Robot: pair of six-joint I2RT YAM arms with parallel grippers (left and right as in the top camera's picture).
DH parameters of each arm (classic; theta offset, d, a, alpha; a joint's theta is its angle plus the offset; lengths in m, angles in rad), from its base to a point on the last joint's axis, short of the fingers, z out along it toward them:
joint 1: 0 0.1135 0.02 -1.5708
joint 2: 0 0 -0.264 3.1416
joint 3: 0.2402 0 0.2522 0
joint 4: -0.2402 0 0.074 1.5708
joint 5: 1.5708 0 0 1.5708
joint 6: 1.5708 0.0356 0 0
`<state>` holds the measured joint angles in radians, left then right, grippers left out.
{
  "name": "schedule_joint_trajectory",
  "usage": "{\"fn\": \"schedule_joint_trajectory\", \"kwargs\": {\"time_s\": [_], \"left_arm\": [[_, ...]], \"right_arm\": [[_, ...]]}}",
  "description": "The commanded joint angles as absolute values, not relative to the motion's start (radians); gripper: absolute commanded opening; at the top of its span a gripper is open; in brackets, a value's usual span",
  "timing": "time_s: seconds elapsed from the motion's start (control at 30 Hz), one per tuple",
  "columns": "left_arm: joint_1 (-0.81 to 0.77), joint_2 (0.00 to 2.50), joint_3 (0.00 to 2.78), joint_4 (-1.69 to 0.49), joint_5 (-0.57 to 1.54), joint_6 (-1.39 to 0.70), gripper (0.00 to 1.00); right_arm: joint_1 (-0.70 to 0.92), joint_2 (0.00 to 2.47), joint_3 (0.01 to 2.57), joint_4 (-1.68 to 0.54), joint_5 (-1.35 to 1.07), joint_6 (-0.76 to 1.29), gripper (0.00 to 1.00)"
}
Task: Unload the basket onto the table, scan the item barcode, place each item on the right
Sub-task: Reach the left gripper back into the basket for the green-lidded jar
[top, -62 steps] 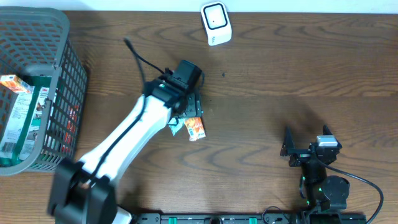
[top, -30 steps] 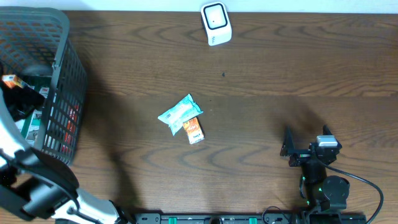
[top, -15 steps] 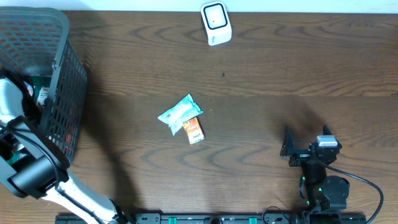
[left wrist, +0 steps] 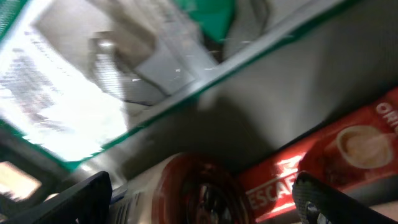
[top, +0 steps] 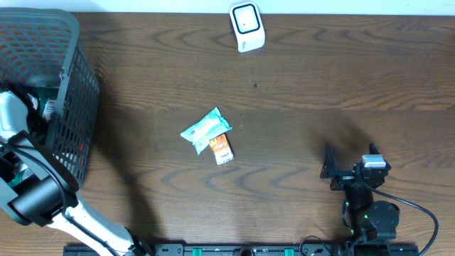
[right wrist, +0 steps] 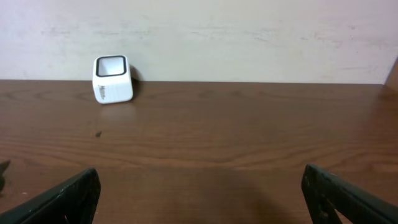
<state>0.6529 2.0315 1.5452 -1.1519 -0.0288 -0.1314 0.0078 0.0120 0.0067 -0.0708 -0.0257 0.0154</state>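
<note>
The left arm (top: 39, 203) rises from the near-left corner of the bench (top: 341, 85) and dips into the grey mesh basket (top: 71, 43) standing at the far-left corner. Inside it the left gripper (left wrist: 202, 202) is released: its 2 fingers (left wrist: 81, 198) stand wide apart at the lower corners of the wrist view, with nothing clamped between them. Just beyond them lie a white pack (left wrist: 74, 93) with a green border, a red coffee pack (left wrist: 348, 155) with a cup printed on it, and a round red-rimmed thing (left wrist: 199, 186) too blurred to name.

2 items lie near the middle of the bench, well apart from both arms. A pale green packet (top: 206, 129) lies slantwise, and a small orange carton (top: 222, 148) lies touching its near-right side. No barcode can be made out on either from above.

The white scanner (top: 247, 26) stands at the far edge of the bench, about midway along it, well apart from the 2 items. The right wrist view shows it upright against the pale wall (right wrist: 249, 37).

The right gripper (top: 350, 161) hangs near the near-right corner, also released, its 2 fingers (right wrist: 62, 199) spread wide over bare wood and holding nothing.
</note>
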Motion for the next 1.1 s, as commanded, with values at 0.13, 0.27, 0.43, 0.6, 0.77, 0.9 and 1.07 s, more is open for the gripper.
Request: {"fn": "schedule_joint_trajectory", "kwargs": {"time_s": [0.13, 0.27, 0.43, 0.6, 0.77, 0.9, 1.07], "left_arm": [[0.704, 2.038, 1.588, -1.187, 0.093, -0.051, 0.93], [0.704, 2.038, 1.588, -1.278, 0.091, 0.125, 0.96], [0.704, 2.038, 1.588, -1.321, 0.004, 0.118, 0.96], [0.704, 2.038, 1.588, -1.327, -0.117, 0.035, 0.93], [0.704, 2.038, 1.585, -1.326, -0.126, 0.024, 0.8], [0.707, 2.038, 1.536, -1.296, -0.188, -0.059, 0.8], [0.707, 2.038, 1.505, -1.264, -0.184, -0.075, 0.82]], "right_arm": [[0.004, 0.007, 0.006, -0.075, -0.02, 0.018, 0.99], [0.004, 0.007, 0.006, -0.075, -0.02, 0.018, 0.99], [0.004, 0.007, 0.006, -0.075, -0.02, 0.018, 0.99], [0.004, 0.007, 0.006, -0.075, -0.02, 0.018, 0.99], [0.004, 0.007, 0.006, -0.075, -0.02, 0.018, 0.99], [0.004, 0.007, 0.006, -0.075, -0.02, 0.018, 0.99], [0.004, 0.007, 0.006, -0.075, -0.02, 0.018, 0.99]]}}
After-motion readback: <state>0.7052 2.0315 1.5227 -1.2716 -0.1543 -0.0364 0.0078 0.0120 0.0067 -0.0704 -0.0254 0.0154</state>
